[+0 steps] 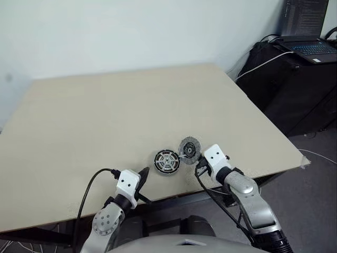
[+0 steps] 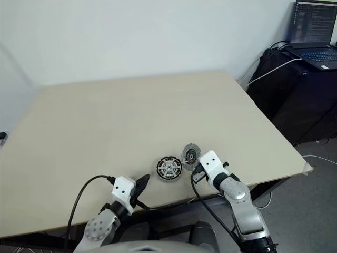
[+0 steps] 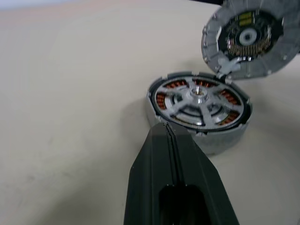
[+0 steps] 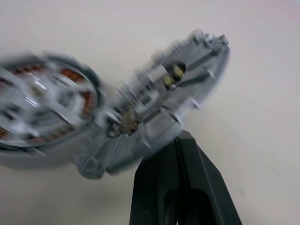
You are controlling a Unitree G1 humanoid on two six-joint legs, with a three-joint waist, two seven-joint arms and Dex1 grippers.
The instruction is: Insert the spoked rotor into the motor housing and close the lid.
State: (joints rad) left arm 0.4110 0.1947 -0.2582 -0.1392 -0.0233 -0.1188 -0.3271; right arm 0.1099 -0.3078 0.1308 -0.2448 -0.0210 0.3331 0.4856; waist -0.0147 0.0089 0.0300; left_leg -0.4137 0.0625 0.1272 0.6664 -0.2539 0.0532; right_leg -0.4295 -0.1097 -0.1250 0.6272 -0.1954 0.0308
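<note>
Right gripper (image 4: 180,140) – black fingers pressed together – is nudging the tilted ribbed silver lid (image 4: 159,93). Left gripper (image 3: 166,131), likewise closed, is pointing at the round copper-wound motor housing (image 3: 199,105), shiny spoked rotor (image 3: 199,96) sitting inside, on the matte beige table (image 1: 131,110).

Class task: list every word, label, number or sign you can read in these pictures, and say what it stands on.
No text can be read.
Laptop screen: lines of writing, too small to read.
Lid, motor housing, table: no lettering shows.
</note>
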